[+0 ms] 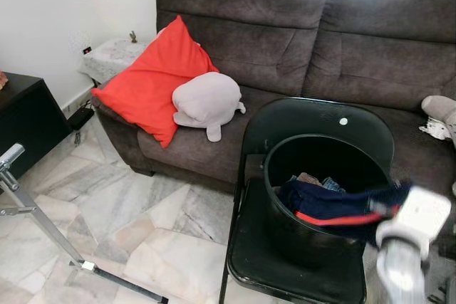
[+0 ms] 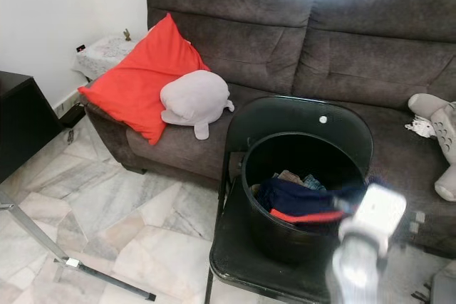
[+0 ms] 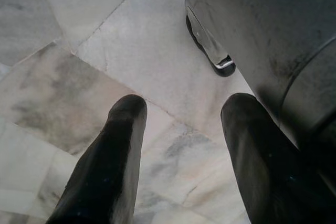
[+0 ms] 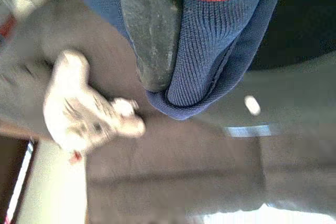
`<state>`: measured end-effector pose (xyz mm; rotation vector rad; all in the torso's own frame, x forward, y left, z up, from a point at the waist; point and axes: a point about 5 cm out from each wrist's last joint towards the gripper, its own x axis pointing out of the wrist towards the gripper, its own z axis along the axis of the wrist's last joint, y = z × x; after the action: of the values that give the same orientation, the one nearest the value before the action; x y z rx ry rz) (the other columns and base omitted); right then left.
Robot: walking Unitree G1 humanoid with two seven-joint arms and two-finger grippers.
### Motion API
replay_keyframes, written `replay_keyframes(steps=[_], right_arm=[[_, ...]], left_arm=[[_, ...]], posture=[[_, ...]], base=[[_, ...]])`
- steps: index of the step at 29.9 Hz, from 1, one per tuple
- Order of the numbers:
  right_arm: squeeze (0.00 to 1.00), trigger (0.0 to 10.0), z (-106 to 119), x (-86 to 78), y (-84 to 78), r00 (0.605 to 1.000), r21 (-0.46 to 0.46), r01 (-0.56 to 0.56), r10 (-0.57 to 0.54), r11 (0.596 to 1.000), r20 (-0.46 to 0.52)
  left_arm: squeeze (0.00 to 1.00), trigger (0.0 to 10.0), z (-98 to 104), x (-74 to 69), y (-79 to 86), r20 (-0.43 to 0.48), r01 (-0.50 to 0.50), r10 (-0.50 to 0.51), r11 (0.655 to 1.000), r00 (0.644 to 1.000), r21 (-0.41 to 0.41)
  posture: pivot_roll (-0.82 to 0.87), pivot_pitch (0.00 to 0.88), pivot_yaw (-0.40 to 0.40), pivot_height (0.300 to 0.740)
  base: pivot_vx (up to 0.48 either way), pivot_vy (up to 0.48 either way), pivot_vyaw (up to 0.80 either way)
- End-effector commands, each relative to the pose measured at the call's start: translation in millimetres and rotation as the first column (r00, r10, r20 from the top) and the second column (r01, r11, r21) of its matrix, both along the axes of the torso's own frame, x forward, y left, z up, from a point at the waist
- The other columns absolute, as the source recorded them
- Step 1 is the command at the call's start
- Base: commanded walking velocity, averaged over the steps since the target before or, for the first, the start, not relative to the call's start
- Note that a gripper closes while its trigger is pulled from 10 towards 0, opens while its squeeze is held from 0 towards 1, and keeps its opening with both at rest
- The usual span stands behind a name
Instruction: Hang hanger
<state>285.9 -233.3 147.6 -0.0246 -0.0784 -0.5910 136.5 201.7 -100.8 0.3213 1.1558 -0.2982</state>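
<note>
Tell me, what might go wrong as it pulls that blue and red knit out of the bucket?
The right end effector grips the navy and red knit, which trails into the black bucket. It could snag other clothes and drag them out. The bucket sits on a folding chair; a hard tug might tip it. The grip is near the fabric's edge, so it may slip.

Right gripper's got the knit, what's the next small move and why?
Probably lift the right gripper straight up: its fingers are shut on the navy and red knit garment, which still drapes over the rim of the black bucket on the folding chair.
</note>
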Motion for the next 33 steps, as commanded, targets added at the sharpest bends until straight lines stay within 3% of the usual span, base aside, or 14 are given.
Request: replay_keyframes(steps=[1, 6, 7, 9, 11, 12, 16, 18, 21, 25, 26, 31, 33], right_arm=[[0.00, 10.0, 4.9, 8.7, 6.8, 1.000, 0.039, -0.027, 0.026, 0.999, 0.009], [0.00, 10.0, 9.5, 18.9, 18.5, 0.991, 0.106, -0.131, 0.132, 0.986, -0.009], [0.00, 10.0, 7.1, 21.5, 21.5, 0.980, 0.098, -0.182, 0.188, 0.978, -0.057], [0.00, 10.0, 4.9, 24.3, 21.0, 0.954, 0.027, -0.261, 0.262, 0.965, -0.145], [0.00, 10.0, 12.6, 26.0, 7.8, 0.942, -0.161, -0.293, 0.255, 0.943, -0.218], [0.00, 10.0, 16.0, 27.0, 3.1, 0.942, -0.213, -0.294, 0.245, 0.932, -0.230], [0.00, 10.0, 38.4, 33.3, -20.1, 0.950, -0.288, -0.275, 0.212, 0.917, -0.229], [0.00, 10.0, 51.6, 37.0, -27.1, 0.967, -0.087, -0.236, 0.226, 0.968, -0.115], [0.00, 10.0, 62.1, 42.4, -28.1, 0.968, 0.178, -0.249, 0.250, 0.952, 0.016], [0.00, 10.0, 66.0, 44.5, -24.3, 0.966, 0.133, -0.258, 0.258, 0.957, 0.017], [0.00, 10.0, 60.7, 44.3, -14.1, 0.960, 0.094, -0.280, 0.281, 0.955, -0.001], [0.00, 10.0, 30.4, 35.5, 18.6, 0.946, 0.165, -0.314, 0.323, 0.935, -0.025], [0.00, 10.0, 26.2, 28.1, 33.0, 0.949, 0.189, -0.313, 0.315, 0.931, 0.021]], left_arm=[[0.00, 10.0, -1.2, -2.0, -4.0, -0.014, 0.027, -0.027, 1.000, 1.000, -0.008], [0.00, 10.0, -1.5, -2.9, -3.4, -0.017, 0.026, -0.026, 1.000, 1.000, -0.005], [0.00, 10.0, -1.6, -3.2, -3.5, -0.019, 0.028, -0.028, 1.000, 0.999, -0.005], [0.00, 10.0, -1.8, -3.7, -3.9, -0.024, 0.033, -0.033, 0.999, 0.999, -0.006], [0.00, 10.0, -1.9, -3.9, -4.0, -0.026, 0.036, -0.036, 0.999, 0.999, -0.006], [0.00, 10.0, -1.9, -3.9, -3.9, -0.027, 0.036, -0.036, 0.999, 0.999, -0.006], [0.00, 10.0, -1.9, -4.0, -4.0, -0.031, 0.043, -0.043, 0.999, 0.999, -0.006], [0.00, 10.0, -1.9, -3.9, -3.9, -0.031, 0.046, -0.046, 0.999, 0.998, -0.006], [0.00, 10.0, -1.8, -3.9, -3.6, -0.032, 0.049, -0.049, 0.999, 0.998, -0.005], [0.00, 10.0, -1.8, -3.9, -3.5, -0.033, 0.050, -0.050, 0.999, 0.998, -0.006], [0.00, 10.0, -1.9, -4.2, -3.5, -0.033, 0.051, -0.051, 0.999, 0.998, -0.005], [0.00, 10.0, -1.9, -4.8, -1.8, -0.025, 0.046, -0.045, 0.999, 0.999, 0.010], [0.00, 10.0, -1.7, -5.3, 0.7, -0.022, 0.046, -0.046, 0.999, 0.999, 0.019]], posture=[[-0.03, 0.000, 0.015, 0.687], [-0.03, 0.000, 0.019, 0.687], [-0.03, 0.000, 0.022, 0.687], [-0.04, 0.000, 0.021, 0.687], [-0.04, 0.000, 0.022, 0.687], [-0.04, 0.000, 0.022, 0.687], [-0.04, 0.000, 0.024, 0.687], [-0.05, 0.000, 0.024, 0.687], [-0.05, 0.000, 0.024, 0.687], [-0.05, 0.000, 0.025, 0.687], [-0.04, 0.000, 0.025, 0.687], [-0.03, 0.000, 0.028, 0.687], [-0.03, 0.000, 0.039, 0.687]], base=[[0.000, 0.000, 0.00], [0.000, 0.000, 0.00], [0.000, 0.000, 0.00], [0.000, 0.000, 0.00], [0.000, 0.000, 0.00], [0.000, 0.000, 0.00], [0.000, 0.000, 0.00], [0.000, 0.000, 0.00], [0.000, 0.000, 0.00], [0.000, 0.000, 0.00], [0.000, 0.000, 0.00], [0.000, 0.000, 0.00], [0.000, 0.000, 0.37]])
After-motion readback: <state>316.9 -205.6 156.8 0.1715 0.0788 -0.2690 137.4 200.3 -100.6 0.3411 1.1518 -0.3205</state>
